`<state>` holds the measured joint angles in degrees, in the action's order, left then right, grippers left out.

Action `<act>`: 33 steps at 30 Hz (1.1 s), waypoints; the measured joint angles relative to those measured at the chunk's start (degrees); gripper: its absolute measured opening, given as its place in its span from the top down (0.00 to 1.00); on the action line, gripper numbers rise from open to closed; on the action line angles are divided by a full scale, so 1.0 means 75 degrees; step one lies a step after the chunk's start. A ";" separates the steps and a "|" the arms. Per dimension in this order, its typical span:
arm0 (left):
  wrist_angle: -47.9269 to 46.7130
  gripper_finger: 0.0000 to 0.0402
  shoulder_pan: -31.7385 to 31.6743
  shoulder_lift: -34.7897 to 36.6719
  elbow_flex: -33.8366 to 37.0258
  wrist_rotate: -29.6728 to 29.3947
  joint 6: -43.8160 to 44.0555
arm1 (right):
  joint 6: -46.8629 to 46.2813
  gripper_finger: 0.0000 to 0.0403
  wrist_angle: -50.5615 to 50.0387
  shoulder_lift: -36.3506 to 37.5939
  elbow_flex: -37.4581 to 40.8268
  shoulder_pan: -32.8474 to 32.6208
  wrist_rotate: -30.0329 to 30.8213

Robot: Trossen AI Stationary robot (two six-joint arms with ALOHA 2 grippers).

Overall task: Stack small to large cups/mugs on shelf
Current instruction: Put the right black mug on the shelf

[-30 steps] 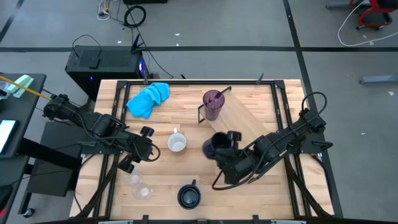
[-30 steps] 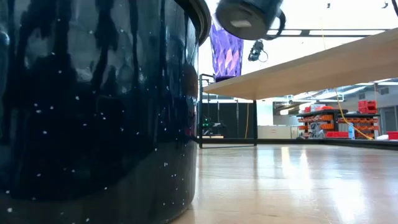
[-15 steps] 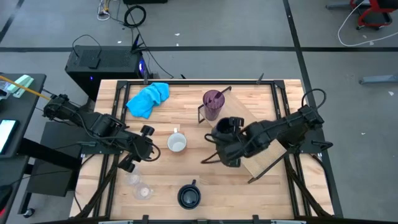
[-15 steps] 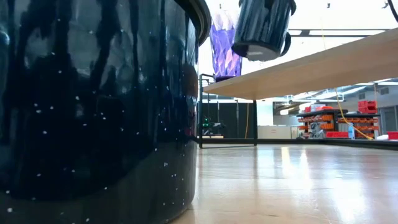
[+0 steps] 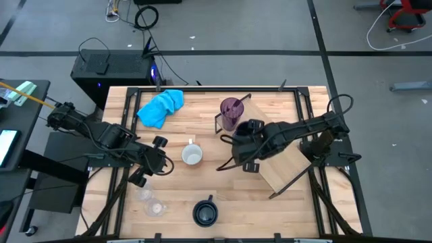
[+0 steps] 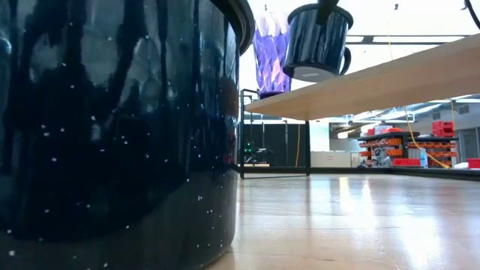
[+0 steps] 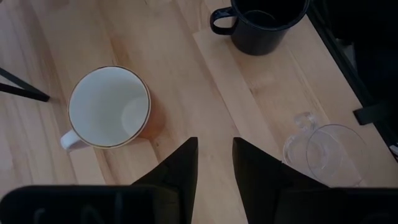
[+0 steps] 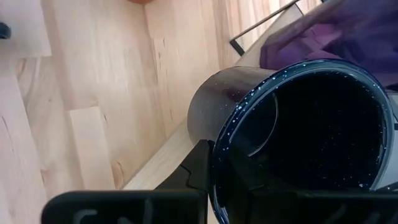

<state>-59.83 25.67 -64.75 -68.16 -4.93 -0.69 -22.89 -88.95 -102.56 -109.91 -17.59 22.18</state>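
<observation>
A: Where is the right gripper [image 8: 210, 163], and what do its fingers do?

B: Its fingers are closed on the rim of a dark navy mug [image 6: 316, 41], one finger inside and one outside. The mug hangs in the air above the shelf [image 5: 287, 160], just beside the purple tumbler [image 5: 231, 112], which stands on the end of the shelf beyond the fingertips.

A: Does the mug touch the board?

B: In the low view a small gap shows under it, so it is apart from the board.

A: And the left gripper [image 7: 214, 163]?

B: It hovers over the table [image 5: 202, 115] with its fingers a narrow gap apart, holding nothing. Ahead of the fingertips stands the white mug [image 7: 109, 108], upright. The second navy mug [image 7: 261, 23] stands farther beyond them, and two clear glasses [image 7: 323, 148] are off to one side of the fingers.

A: Anything else?

B: A blue cloth [image 5: 160, 106] lies well apart from both grippers.
</observation>
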 joint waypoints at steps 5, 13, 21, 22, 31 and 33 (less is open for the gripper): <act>0.0002 0.73 0.0000 0.0000 0.0000 0.0000 0.0003 | 0.0021 0.92 0.0032 0.0000 0.0000 0.0043 -0.0007; 0.0000 0.73 0.0000 0.0000 0.0000 -0.0001 0.0068 | -0.0047 0.92 0.0039 -0.0003 0.0066 0.0077 0.0002; -0.0006 0.73 0.0000 0.0000 0.0000 0.0000 0.0207 | -0.0061 0.92 -0.0023 -0.0009 0.0437 0.0077 -0.0007; -0.0006 0.73 0.0000 0.0000 0.0000 0.0000 0.0207 | -0.0061 0.92 -0.0017 -0.0009 0.0470 0.0080 -0.0002; -0.0006 0.73 0.0000 0.0000 0.0000 0.0000 0.0207 | -0.0061 0.91 0.0044 -0.0009 0.0574 0.0080 0.0002; -0.0006 0.73 0.0000 0.0000 0.0000 0.0000 0.0207 | -0.0063 0.90 0.0033 -0.0009 0.0574 0.0080 0.0002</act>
<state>-59.88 25.67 -64.75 -68.16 -4.93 0.86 -23.37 -88.71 -102.63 -105.60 -16.99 22.20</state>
